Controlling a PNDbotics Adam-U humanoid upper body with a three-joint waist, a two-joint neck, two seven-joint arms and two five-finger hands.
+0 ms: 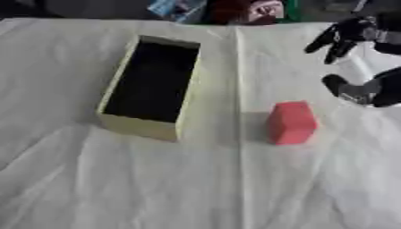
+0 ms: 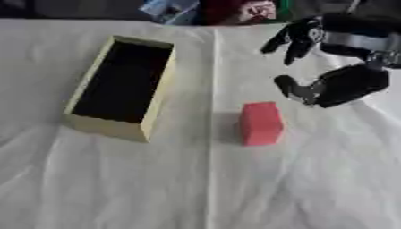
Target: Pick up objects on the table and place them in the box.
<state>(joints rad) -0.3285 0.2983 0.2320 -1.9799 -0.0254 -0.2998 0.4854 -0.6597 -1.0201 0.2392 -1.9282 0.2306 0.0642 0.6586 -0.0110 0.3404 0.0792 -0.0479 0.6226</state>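
A red block (image 1: 291, 122) stands on the white cloth, right of centre. To its left sits an open cream box (image 1: 153, 84) with a dark, empty inside. My right hand (image 2: 344, 67) hovers above and to the right of the block, apart from it. Its fingers (image 2: 291, 39) are spread and its thumb (image 2: 291, 87) points left; it holds nothing. My left hand shows in neither view.
A white wrinkled cloth (image 1: 196, 188) covers the table. Coloured items (image 1: 227, 10) lie beyond the far edge. Open cloth stretches in front of the box and the block.
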